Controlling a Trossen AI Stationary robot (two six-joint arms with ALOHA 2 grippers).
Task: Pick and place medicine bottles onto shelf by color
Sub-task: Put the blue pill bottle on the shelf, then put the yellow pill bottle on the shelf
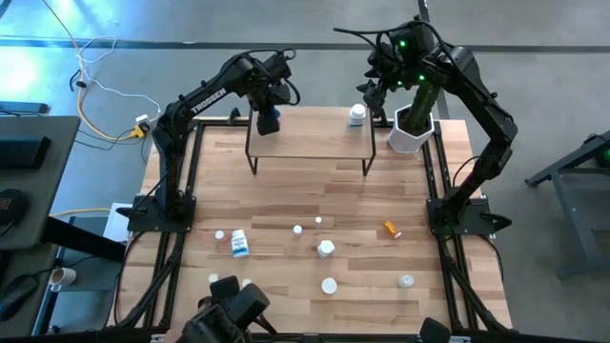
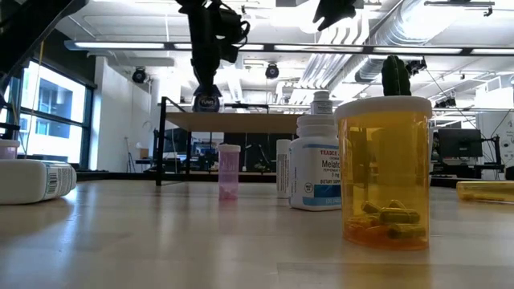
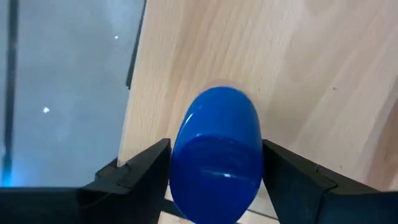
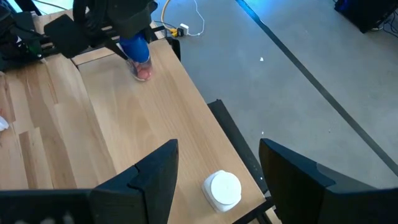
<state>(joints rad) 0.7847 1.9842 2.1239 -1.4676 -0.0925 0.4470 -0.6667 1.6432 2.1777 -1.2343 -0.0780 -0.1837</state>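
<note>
blue-lidded jar (image 3: 217,155) between left fingers (image 3: 146,165)

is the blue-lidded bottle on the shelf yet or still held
Held: the left gripper is shut on the blue-lidded bottle at the shelf top's left end; contact unclear.

Bench (image 1: 286,200): pale planked wood, matt. Shelf (image 1: 310,143): light wood board, thin black metal legs. Orange bottle (image 2: 384,172): translucent glossy plastic. Blue lid (image 3: 217,155): smooth, glossy plastic.

Two dark jointed arms, white lettering on the left arm (image 1: 205,98), green lights on the right arm (image 1: 412,48).
</note>
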